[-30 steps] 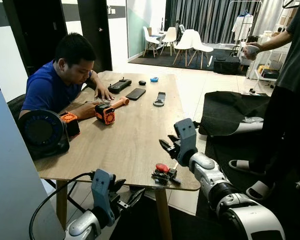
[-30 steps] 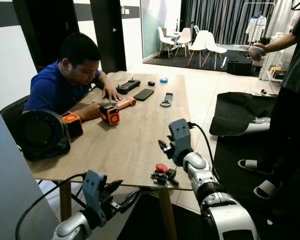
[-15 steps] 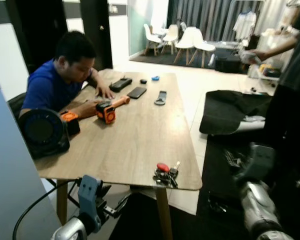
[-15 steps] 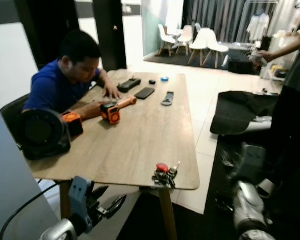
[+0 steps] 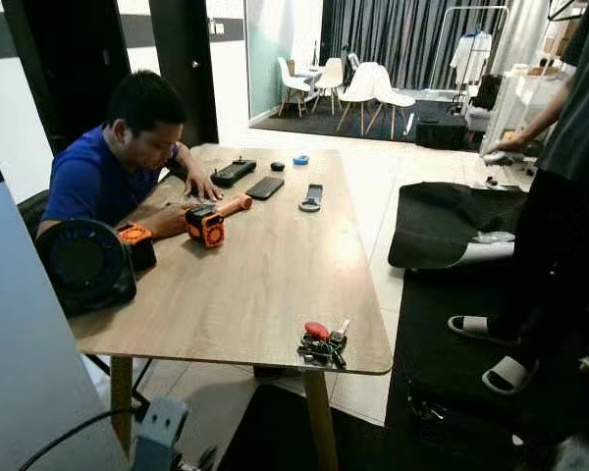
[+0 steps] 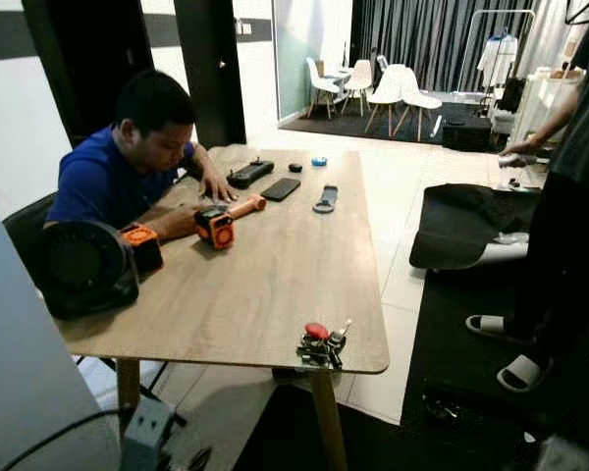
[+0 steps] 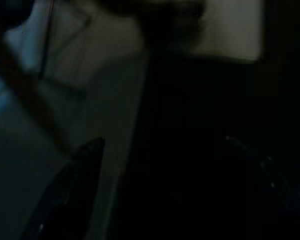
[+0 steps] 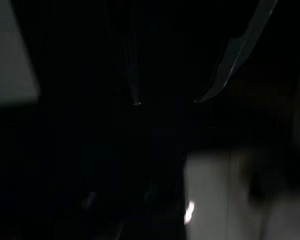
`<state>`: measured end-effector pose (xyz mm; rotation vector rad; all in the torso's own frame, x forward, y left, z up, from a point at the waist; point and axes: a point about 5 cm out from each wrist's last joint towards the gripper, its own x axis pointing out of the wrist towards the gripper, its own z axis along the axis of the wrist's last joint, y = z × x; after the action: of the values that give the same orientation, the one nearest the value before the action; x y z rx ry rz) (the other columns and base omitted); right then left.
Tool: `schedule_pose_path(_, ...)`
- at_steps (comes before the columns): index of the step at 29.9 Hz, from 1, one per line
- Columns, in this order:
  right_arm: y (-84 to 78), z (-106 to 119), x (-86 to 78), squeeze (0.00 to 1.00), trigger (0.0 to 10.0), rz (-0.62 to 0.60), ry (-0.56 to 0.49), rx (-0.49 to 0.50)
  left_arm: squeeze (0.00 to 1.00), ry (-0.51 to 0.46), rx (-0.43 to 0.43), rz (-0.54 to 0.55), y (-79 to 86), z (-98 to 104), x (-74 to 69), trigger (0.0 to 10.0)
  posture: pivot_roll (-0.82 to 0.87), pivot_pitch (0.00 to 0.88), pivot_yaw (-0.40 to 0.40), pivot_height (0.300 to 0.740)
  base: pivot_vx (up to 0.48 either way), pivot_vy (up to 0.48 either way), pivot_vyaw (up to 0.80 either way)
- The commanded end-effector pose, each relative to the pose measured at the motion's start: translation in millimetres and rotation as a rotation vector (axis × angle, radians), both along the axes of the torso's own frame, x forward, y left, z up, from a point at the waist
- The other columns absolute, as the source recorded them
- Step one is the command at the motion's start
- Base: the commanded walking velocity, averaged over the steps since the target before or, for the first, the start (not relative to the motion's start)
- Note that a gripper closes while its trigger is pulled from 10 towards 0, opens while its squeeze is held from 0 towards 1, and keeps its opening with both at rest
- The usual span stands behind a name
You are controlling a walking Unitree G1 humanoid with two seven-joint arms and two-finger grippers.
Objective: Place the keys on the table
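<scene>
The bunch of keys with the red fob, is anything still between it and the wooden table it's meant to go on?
Nothing visible. The bunch of keys with the red fob already lies flat on the light wooden table, near its front edge by the robot's right-hand corner. No gripper touches it, and the tabletop around it is bare.

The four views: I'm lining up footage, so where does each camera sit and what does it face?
Left eye view: head camera, looking down at the table with the keys.
Right eye view: same head, same scene, keys near the front edge.
Left wrist view: on the left arm; dark, two black fingers.
Right wrist view: on the right arm; too dark to read.
</scene>
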<state>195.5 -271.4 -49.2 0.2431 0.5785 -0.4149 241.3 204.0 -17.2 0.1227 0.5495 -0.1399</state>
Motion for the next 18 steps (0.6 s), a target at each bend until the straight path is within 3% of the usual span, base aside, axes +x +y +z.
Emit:
schedule_pose_path(1, 9.1, -4.0, 0.4, 0.0, 10.0, 0.07, 0.042, -0.007, 0.0, 0.078, 0.045, 0.039, -0.4, -11.9, -6.5, 10.0, 0.04, 0.011, 0.015, 0.74, 0.0, 0.0, 0.0)
schedule_pose_path(2, 19.8, -9.0, -1.3, 0.0, 10.0, 0.115, 0.07, 0.006, 0.0, 0.099, 0.026, 0.054, -5.2, -16.3, -9.0, 10.0, 0.05, 0.008, 0.013, 0.74, 0.0, 0.0, 0.0)
schedule_pose_path(3, 19.8, -9.0, -1.3, 0.0, 10.0, 0.115, 0.07, 0.006, 0.0, 0.099, 0.026, 0.054, -5.2, -16.3, -9.0, 10.0, 0.05, 0.008, 0.013, 0.74, 0.0, 0.0, 0.0)
schedule_pose_path(4, 40.6, -17.5, -4.8, 0.0, 10.0, 0.208, 0.12, 0.027, 0.0, 0.131, -0.01, 0.078, -13.7, -22.8, -12.9, 10.0, 0.05, 0.007, 0.011, 0.74, 0.0, 0.0, 0.0)
schedule_pose_path(5, 40.6, -17.5, -4.8, 0.0, 10.0, 0.208, 0.12, 0.027, 0.0, 0.131, -0.01, 0.078, -13.7, -22.8, -12.9, 10.0, 0.05, 0.007, 0.011, 0.74, 0.0, 0.0, 0.0)
schedule_pose_path(9, 70.6, -28.8, -12.3, 0.0, 10.0, 0.327, 0.19, 0.082, 0.0, 0.17, -0.08, 0.072, -26.9, -31.1, -18.5, 10.0, 0.06, 0.007, 0.01, 0.74, 0.0, 0.0, 0.0)
schedule_pose_path(13, 86.8, -35.3, -19.4, 0.0, 10.0, 0.364, 0.234, 0.134, 0.0, 0.177, -0.112, 0.067, -31.9, -34.3, -19.8, 10.0, 0.06, 0.008, 0.011, 0.74, 0.0, 0.0, 0.0)
schedule_pose_path(18, 95.1, -41.0, -28.9, 0.0, 10.0, 0.342, 0.269, 0.168, 0.0, 0.187, -0.101, 0.06, -30.9, -36.6, -21.8, 10.0, 0.07, 0.006, 0.023, 0.74, 0.0, 0.0, 0.0)
